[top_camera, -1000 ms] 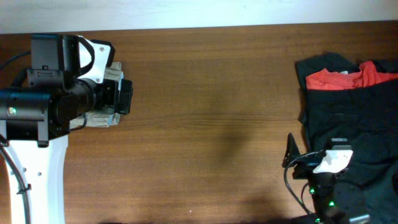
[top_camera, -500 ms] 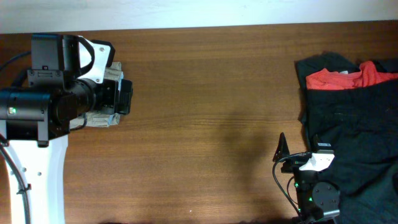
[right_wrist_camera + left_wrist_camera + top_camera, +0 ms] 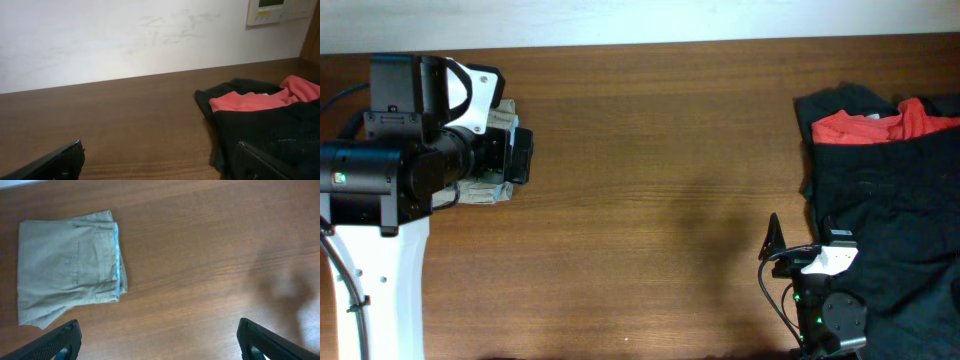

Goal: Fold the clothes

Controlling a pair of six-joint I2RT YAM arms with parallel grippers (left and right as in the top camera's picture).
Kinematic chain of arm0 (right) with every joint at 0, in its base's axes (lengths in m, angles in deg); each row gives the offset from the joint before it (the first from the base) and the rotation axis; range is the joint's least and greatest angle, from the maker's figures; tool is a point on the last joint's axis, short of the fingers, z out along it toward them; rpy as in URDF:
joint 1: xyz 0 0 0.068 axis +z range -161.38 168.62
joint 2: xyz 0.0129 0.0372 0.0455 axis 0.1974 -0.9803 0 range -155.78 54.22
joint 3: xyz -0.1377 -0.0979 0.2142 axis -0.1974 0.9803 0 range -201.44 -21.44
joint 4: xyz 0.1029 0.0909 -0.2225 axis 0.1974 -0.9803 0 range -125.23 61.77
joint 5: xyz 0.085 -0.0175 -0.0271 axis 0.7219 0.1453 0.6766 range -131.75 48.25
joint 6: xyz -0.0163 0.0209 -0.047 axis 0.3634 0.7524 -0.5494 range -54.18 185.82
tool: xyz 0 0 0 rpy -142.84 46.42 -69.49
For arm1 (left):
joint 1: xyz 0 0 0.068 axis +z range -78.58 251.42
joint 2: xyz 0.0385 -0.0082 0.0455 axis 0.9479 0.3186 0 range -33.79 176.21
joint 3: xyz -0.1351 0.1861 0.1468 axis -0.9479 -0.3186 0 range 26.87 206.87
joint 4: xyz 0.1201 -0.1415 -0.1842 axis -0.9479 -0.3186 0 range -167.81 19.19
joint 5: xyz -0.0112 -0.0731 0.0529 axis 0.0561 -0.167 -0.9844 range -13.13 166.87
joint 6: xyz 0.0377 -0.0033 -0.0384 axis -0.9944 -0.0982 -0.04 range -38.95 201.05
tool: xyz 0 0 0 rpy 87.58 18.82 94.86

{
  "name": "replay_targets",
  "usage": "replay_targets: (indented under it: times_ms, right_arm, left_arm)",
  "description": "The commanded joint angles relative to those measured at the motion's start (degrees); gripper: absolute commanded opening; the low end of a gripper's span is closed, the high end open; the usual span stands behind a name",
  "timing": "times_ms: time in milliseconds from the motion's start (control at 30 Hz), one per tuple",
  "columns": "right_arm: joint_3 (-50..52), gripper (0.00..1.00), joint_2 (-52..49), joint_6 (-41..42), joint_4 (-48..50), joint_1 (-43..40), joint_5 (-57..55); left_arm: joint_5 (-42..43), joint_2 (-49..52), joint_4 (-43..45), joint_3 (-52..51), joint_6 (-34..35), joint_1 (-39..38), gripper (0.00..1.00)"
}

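The khaki shorts lie folded into a compact rectangle on the wooden table at the far left, with a pale blue lining edge showing on their right side. In the overhead view only their edges show beneath my left arm. My left gripper hovers above the table just right of the shorts, open wide and empty; it also shows in the overhead view. My right gripper is open and empty, low near the table's front right, beside the black pile.
A heap of black garments with a red-orange garment on top lies at the right end of the table; both also show in the right wrist view, black and red-orange. A white wall runs behind the table.
My right gripper has shifted a little to the left and lower, then stopped. The left arm and the shorts have not moved.
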Motion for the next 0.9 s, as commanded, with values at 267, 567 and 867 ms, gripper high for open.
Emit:
replay_targets:
  times_ms: [267,567,867]
  right_arm:
    - [0.6,0.99,0.5,0.4,0.1,-0.4,0.1]
    - [0.6,0.99,0.5,0.4,0.1,-0.4,0.1]
    - [0.6,0.99,0.5,0.4,0.1,-0.4,0.1]
  left_arm:
    - [-2.1,-36.5,72.4,-64.1,-1.2,-1.7,0.99]
    - [-9.7,-74.7,94.6,-100.8,-1.2,-0.8,0.99]
    - [-9.9,-83.2,95.2,-111.8,-1.2,-0.9,0.99]
